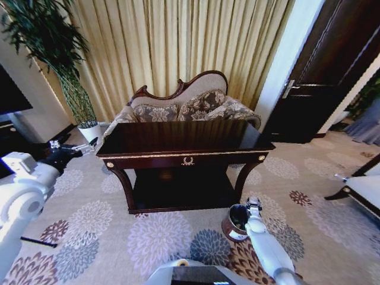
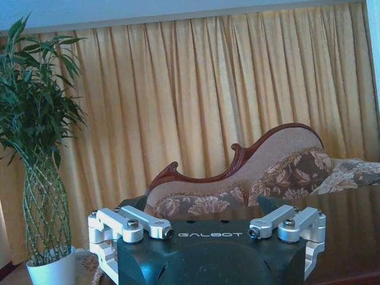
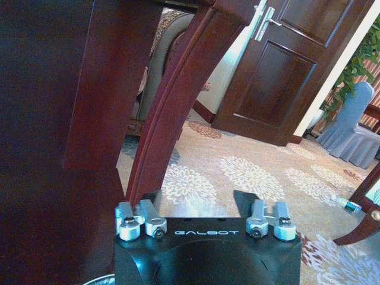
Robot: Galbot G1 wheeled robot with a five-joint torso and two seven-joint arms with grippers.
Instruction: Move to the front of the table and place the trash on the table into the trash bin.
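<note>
The robot faced the table (image 1: 187, 159), its tabletop apparently bare of trash. The right end effector (image 1: 253, 206) hung above the trash bin (image 1: 236, 222) beside the table's leg, seemingly releasing; the left end effector (image 1: 76, 151) waited beside the table; both were spread.

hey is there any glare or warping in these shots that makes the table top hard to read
Head view: the table top is glossy and mirrors the sofa and curtains, and straight lines bow outward toward the edges. Left wrist view: a bluish cast, with the curtains glowing from light behind. Right wrist view: the table leg stands in deep shadow against the bright carpet.
</note>
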